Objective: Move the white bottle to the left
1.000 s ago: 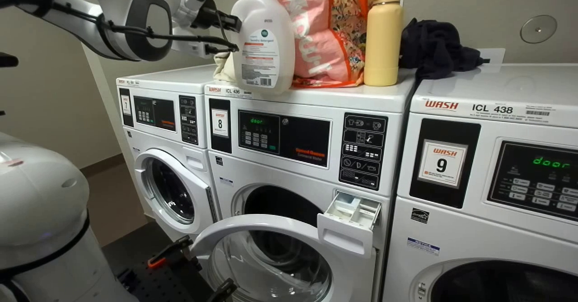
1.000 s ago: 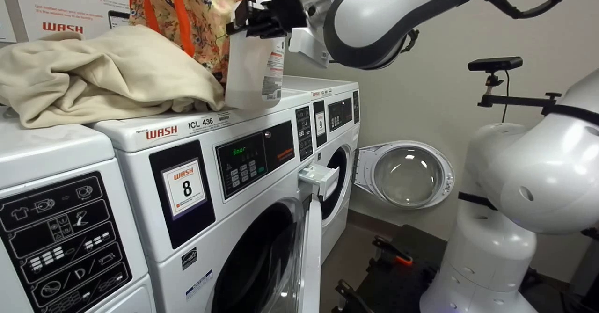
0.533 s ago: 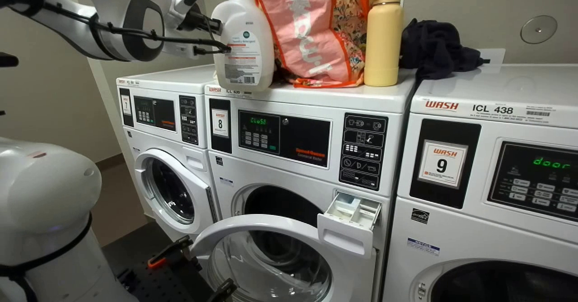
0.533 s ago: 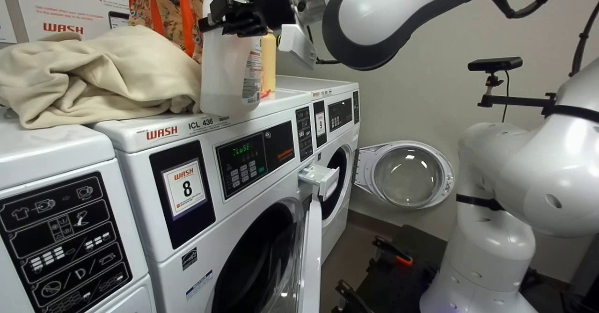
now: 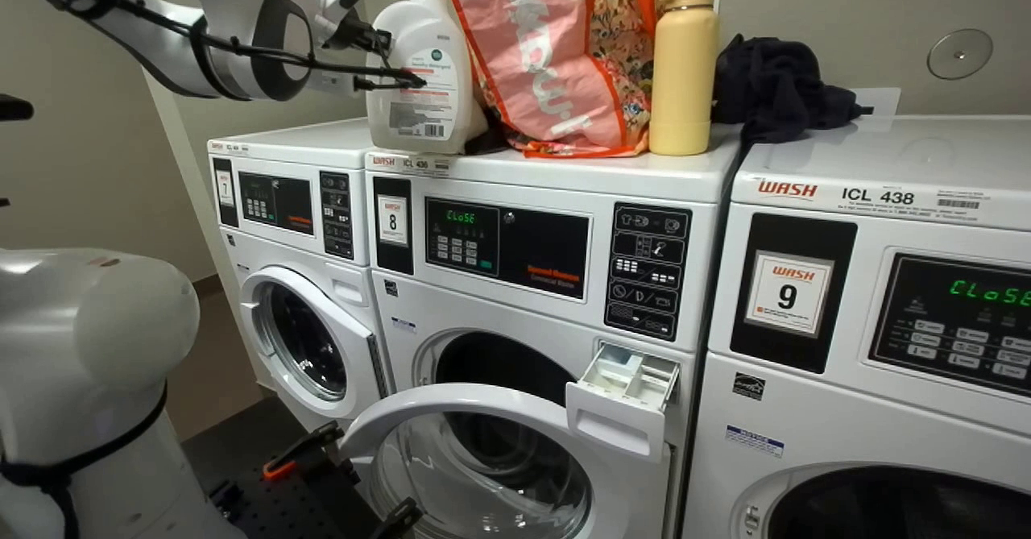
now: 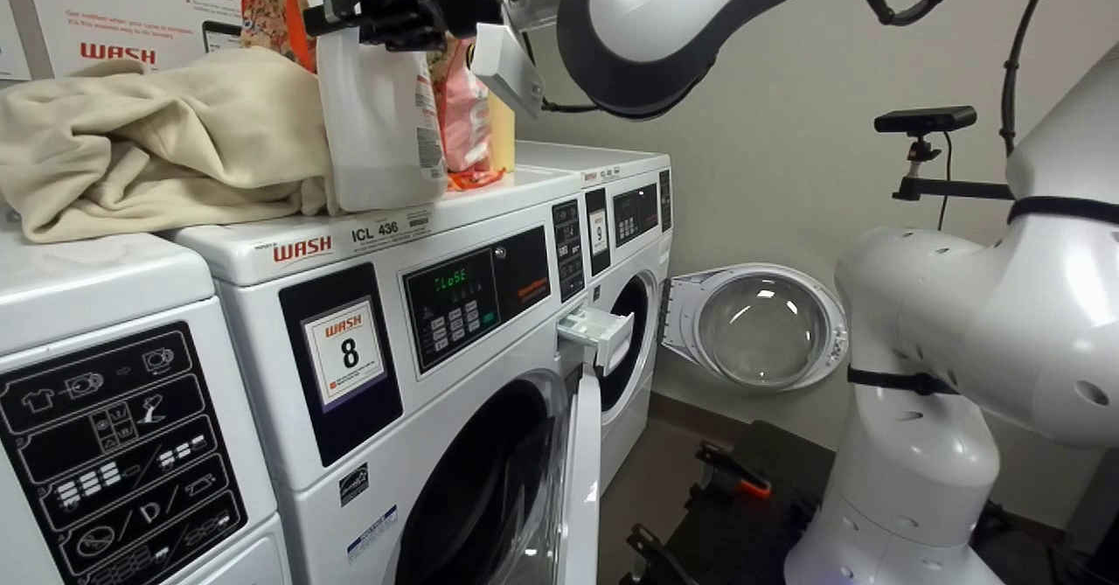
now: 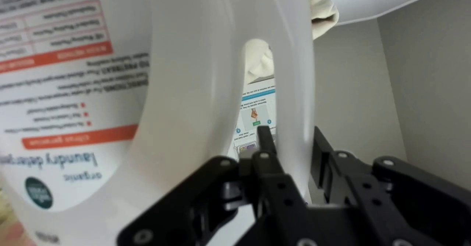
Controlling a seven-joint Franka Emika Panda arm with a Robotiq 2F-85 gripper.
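Observation:
The white bottle shows in both exterior views (image 5: pixel 427 92) (image 6: pixel 376 130) as a big jug with a label, upright over the front edge of washer 8's top. Its base looks at or very near the surface; I cannot tell if it rests there. My gripper (image 5: pixel 385 43) is at the handle side of the bottle, high up. It also shows in an exterior view (image 6: pixel 337 8). In the wrist view the white bottle (image 7: pixel 184 73) fills the left side, and the gripper (image 7: pixel 290 139) has one finger through the handle opening and one outside, both against the handle.
A beige cloth (image 6: pixel 175 139) lies against the bottle. A pink floral bag (image 5: pixel 540 64) stands behind and beside it. A yellow bottle (image 5: pixel 683 80) and a dark cloth (image 5: pixel 781 80) are farther along. A detergent drawer (image 5: pixel 620 410) and washer door (image 5: pixel 467 394) stand open below.
The gripper and bottle have moved left in both exterior views, towards the beige cloth. The bottle has turned slightly and sits farther back from the front edge. More of the bag shows.

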